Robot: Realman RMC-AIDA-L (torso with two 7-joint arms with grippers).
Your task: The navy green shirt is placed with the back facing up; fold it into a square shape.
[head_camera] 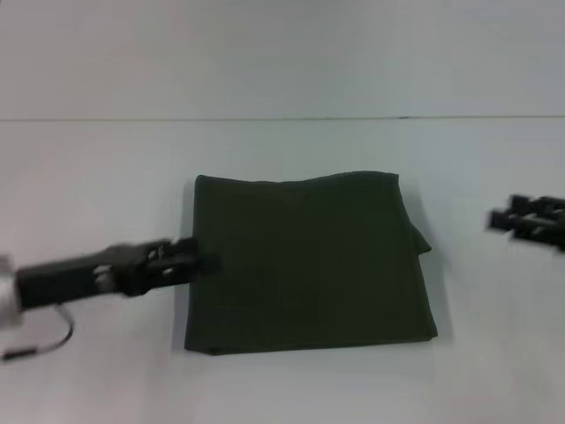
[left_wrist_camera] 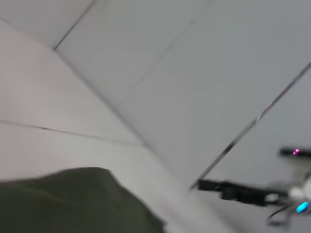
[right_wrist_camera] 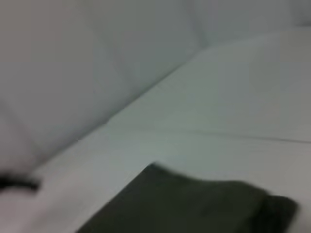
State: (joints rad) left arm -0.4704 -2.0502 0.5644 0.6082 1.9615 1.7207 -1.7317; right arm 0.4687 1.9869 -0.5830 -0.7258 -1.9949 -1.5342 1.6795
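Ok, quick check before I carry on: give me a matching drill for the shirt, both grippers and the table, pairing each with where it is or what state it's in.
Things:
1. navy green shirt
2. left gripper
3. right gripper
4. table

States or places:
A. off to the shirt's right, apart from it
B. folded into a rough square, plain side up
C. white surface under everything
D. at the shirt's left edge

Pairs: 1-B, 2-D, 3-A, 4-C

my white table (head_camera: 97, 168), the navy green shirt (head_camera: 305, 261) folded roughly square, lying flat on it
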